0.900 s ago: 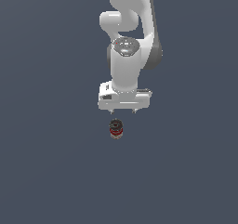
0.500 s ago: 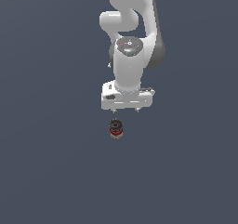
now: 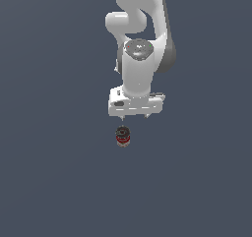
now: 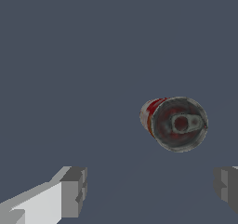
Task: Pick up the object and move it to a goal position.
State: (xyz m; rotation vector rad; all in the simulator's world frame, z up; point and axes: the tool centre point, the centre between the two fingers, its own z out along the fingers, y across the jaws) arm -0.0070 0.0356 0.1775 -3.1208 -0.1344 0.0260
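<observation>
The soup can [image 3: 123,136] stands upright on the dark grey floor, with a red-and-white label and a dark metal top. In the wrist view the can [image 4: 175,123] shows its dark lid from above, with a strip of red label at its side. My gripper [image 3: 134,118] hangs above the can and apart from it, slightly toward the exterior view's right. It is open and empty. In the wrist view the gripper [image 4: 151,188] has its two grey fingertips [image 4: 74,190] spread wide, and the can lies beyond them, not between them.
The white arm [image 3: 140,49] rises behind the gripper in the exterior view. The plain dark grey floor [image 3: 54,182] fills everything around the can. No goal marker shows.
The gripper has shifted a little toward the exterior view's right at about the same height, no nearer the can. The can has not moved.
</observation>
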